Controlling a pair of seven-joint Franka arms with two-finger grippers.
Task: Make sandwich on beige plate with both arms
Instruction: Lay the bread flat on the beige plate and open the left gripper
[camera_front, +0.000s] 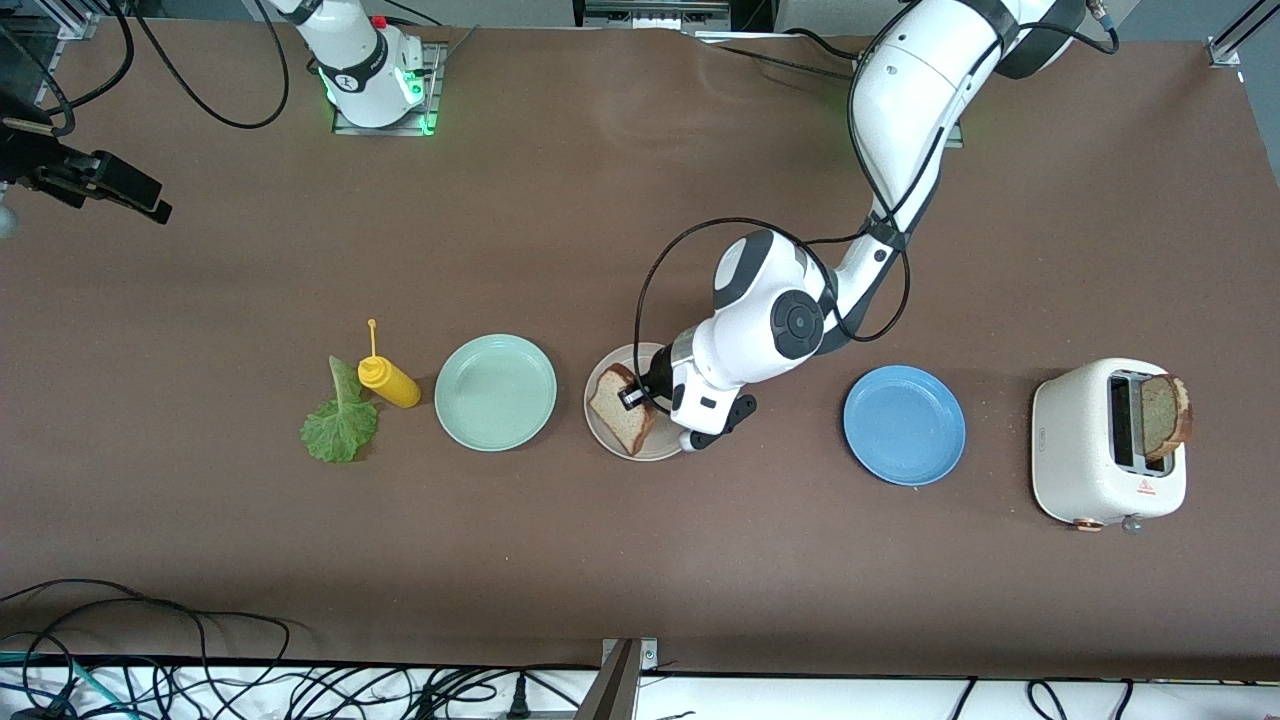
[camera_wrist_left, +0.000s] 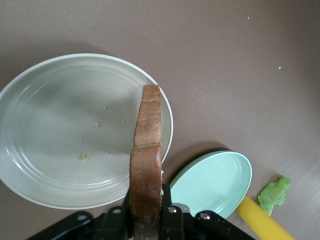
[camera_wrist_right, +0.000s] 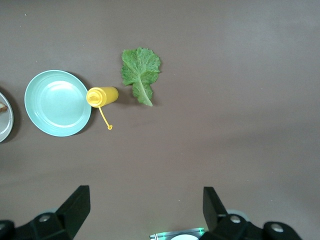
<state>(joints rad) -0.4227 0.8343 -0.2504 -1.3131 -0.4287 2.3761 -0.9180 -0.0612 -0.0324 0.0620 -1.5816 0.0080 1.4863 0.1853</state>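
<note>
Brown cloth covers the table (camera_front: 600, 200), and a row of things runs along its middle. At the row's centre sits the beige plate (camera_front: 601, 424), with the left pincer (camera_front: 640, 392) low over it. A bread slice (camera_front: 620, 408) stands between the two fingers, its lower edge on or just above the plate; whether the fingers still press it or have begun to part cannot be told. The left wrist view shows this slice (camera_wrist_left: 146, 170) edge-on, crust up, over the plate's rim (camera_wrist_left: 60, 200), with crumbs on the plate. Only the front view shows the second slice (camera_front: 1166, 412) standing in the white toaster (camera_front: 1080, 450) at the left arm's end, beside the blue plate (camera_front: 904, 424). Lettuce (camera_wrist_right: 141, 72), the yellow squeeze bottle (camera_wrist_right: 102, 96) and the mint-green plate (camera_wrist_right: 57, 102) appear clearest in the right wrist view. Over bare table near the right arm's end, the right pincer (camera_wrist_right: 145, 210) waits with fingers spread wide, holding nothing.
</note>
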